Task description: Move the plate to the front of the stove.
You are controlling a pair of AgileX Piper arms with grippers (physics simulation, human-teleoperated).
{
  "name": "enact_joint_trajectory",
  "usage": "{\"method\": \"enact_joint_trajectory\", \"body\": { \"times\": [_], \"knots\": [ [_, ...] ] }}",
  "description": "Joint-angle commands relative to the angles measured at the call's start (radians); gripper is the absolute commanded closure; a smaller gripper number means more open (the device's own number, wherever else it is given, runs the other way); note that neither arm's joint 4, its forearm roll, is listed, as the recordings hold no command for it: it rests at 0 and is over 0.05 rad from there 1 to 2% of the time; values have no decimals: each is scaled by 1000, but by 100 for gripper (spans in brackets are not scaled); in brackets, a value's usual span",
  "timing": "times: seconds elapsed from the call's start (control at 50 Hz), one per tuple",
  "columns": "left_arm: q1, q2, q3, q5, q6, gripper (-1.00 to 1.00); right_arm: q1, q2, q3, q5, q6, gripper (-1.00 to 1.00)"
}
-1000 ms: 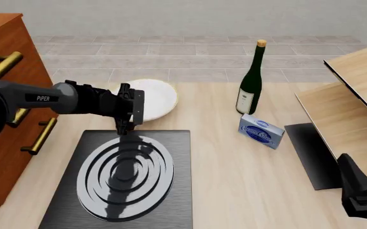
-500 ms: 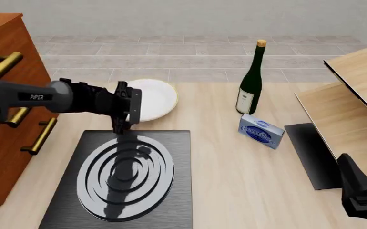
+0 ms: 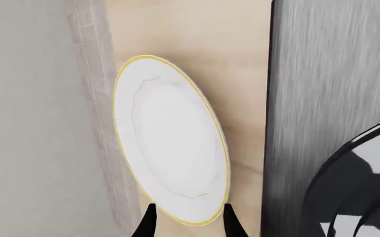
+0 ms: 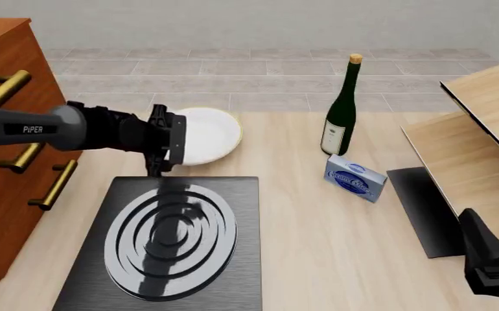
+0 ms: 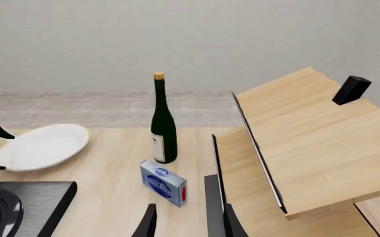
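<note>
Beyond the far edge of the stove (image 4: 167, 243), the plate (image 4: 205, 135) lay flat on the tabletop (image 4: 319, 227), near the stove's back edge but with a strip of wood between them. My left gripper (image 4: 158, 148) hung at the plate's near-left rim, and in the left wrist view its two fingertips (image 3: 149, 223) stood spread, one on each side of the yellow-gold rim, pinching nothing yet. My right gripper (image 5: 186, 224) waited low at the near right of the tabletop, well apart from the work; its fingers were parted and held nothing.

I judged the main risk to be the grasp itself. The plate was shallow and its rim sat close to the wood, so the lower finger could press on the tabletop or push the plate away instead of going under the edge. If I caught only the thin rim, the plate could tip or slip out while I carried it over the stove. The wine bottle (image 4: 340, 110) and the blue box (image 4: 356, 177) stood to the right, clear of a direct path, I thought.

The plate faced upward, hollow side up. Being round, it had no long axis of its own; only the wrist view showed it as a narrow oval.
</note>
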Motion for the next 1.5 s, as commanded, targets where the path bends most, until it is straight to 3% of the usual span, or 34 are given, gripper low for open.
{"method": "enact_joint_trajectory", "body": {
  "times": [0.02, 0.84, 1.18, 1.5],
  "knots": [
    [6, -36, 16, 7, 3, -100, 0, -1, 0, 0, 0, -100],
    [19, -171, 53, 32, 6, -100, 0, -1, 0, 0, 0, -100],
    [8, -193, -39, 36, -51, -100, 0, 0, 0, 0, 0, -100],
    [-9, -237, -36, 29, -67, -100, 0, 0, 0, 0, 0, -100]
  ]
}}
